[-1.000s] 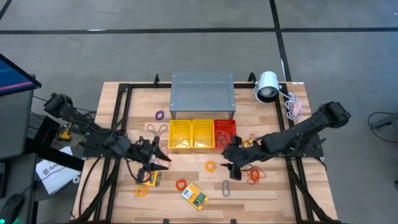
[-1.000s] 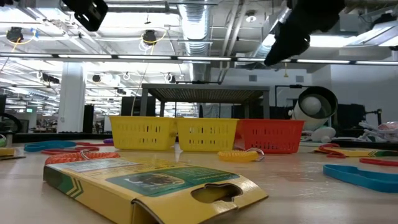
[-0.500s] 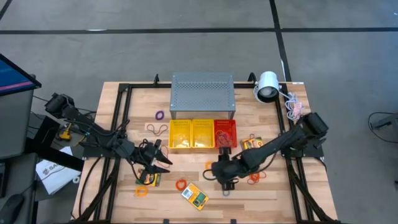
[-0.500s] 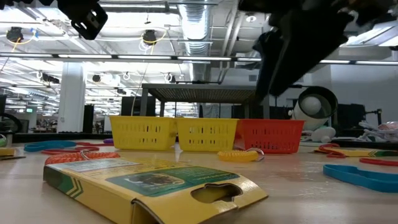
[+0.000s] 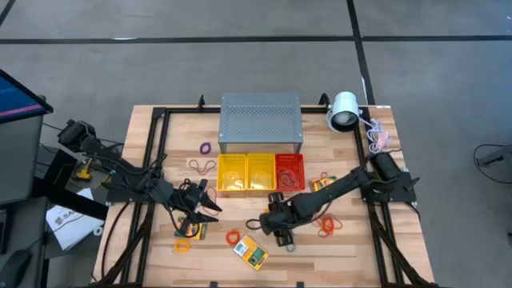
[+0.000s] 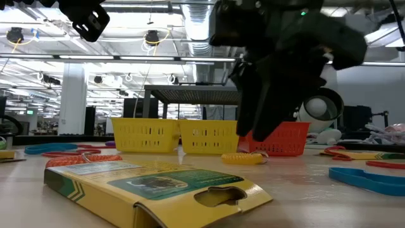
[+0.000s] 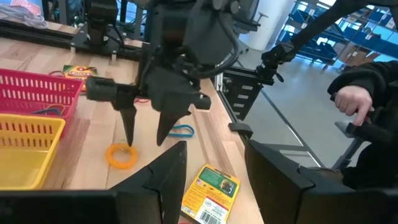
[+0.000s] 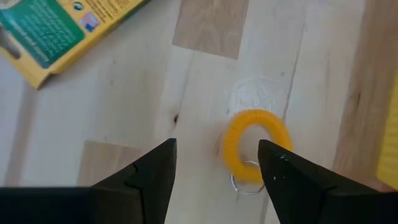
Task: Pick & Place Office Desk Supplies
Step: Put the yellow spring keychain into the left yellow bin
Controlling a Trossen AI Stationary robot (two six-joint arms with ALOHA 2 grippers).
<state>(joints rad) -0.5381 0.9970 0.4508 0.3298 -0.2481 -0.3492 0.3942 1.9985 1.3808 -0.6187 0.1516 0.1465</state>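
our right gripper hangs with jaws wide by the yellow ring, mid desk. we should centre over it, then drop straight. left gripper waits open.

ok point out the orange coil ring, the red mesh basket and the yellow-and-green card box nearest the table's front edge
orange coil ring (image 8: 256, 146): right wrist view, on the ring's band
red mesh basket (image 5: 290, 172): high view, on its rim
yellow-and-green card box (image 5: 250, 251): high view, centre of its top face

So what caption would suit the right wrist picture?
Open right claw poised above a yellow ring on the wooden table.
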